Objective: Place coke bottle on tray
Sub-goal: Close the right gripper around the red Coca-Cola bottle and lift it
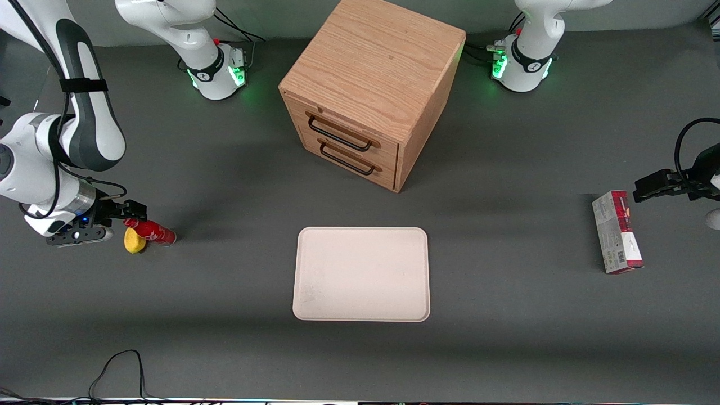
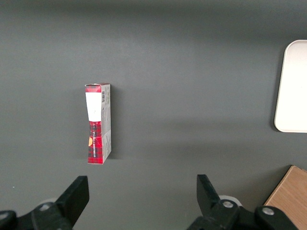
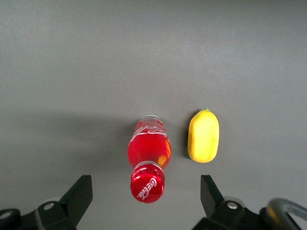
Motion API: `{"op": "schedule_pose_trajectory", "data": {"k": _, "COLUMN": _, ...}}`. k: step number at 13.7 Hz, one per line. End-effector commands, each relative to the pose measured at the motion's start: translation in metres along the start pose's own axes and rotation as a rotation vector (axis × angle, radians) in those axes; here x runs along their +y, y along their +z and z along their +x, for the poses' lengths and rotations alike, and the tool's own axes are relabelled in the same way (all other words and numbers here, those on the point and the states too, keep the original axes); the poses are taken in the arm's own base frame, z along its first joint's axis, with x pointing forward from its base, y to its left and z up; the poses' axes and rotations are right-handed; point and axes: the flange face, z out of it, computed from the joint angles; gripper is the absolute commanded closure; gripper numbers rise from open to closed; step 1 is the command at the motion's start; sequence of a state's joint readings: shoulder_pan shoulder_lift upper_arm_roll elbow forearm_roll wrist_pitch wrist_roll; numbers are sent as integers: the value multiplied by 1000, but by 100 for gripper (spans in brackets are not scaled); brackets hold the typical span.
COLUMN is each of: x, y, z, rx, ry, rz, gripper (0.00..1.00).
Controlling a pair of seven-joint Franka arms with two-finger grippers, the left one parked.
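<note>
The coke bottle (image 1: 153, 232) is slim and red with a red cap and stands on the dark table toward the working arm's end. In the right wrist view the coke bottle (image 3: 148, 153) shows cap-first, with white lettering on the cap. My right gripper (image 1: 128, 217) hovers just above it, open. In the wrist view the gripper (image 3: 145, 186) has one finger on each side of the cap, well apart from it. The cream-white tray (image 1: 361, 274) lies flat near the table's middle with nothing on it; its edge (image 2: 293, 86) also shows in the left wrist view.
A yellow lemon (image 1: 134, 241) lies close beside the bottle, nearer the front camera; the lemon (image 3: 203, 135) sits just outside one finger. A wooden two-drawer cabinet (image 1: 371, 90) stands farther back than the tray. A red-and-grey carton (image 1: 617, 232) (image 2: 98, 123) lies toward the parked arm's end.
</note>
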State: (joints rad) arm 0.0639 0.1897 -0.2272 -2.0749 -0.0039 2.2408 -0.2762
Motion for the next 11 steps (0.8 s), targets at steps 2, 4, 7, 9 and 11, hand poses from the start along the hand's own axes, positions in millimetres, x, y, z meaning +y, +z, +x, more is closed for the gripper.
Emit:
{"op": "schedule_pose_trajectory", "data": {"k": 2, "x": 0, "y": 12, "z": 0, "rx": 0, "ry": -25, "rz": 4, "gripper": 0}}
{"op": "schedule_pose_trajectory", "data": {"k": 4, "x": 0, "y": 14, "z": 1, "rx": 4, "ry": -25, "rz": 2, "gripper": 0}}
{"op": "schedule_pose_trajectory", "data": {"k": 7, "x": 0, "y": 17, "z": 2, "rx": 5, "ry": -25, "rz": 0, "gripper": 12}}
{"op": "schedule_pose_trajectory", "data": {"k": 9, "x": 0, "y": 17, "z": 2, "rx": 1, "ry": -39, "rz": 2, "gripper": 50}}
{"op": "schedule_pose_trajectory", "data": {"k": 11, "x": 0, "y": 17, "z": 2, "rx": 1, "ry": -51, "rz": 2, "gripper": 78}}
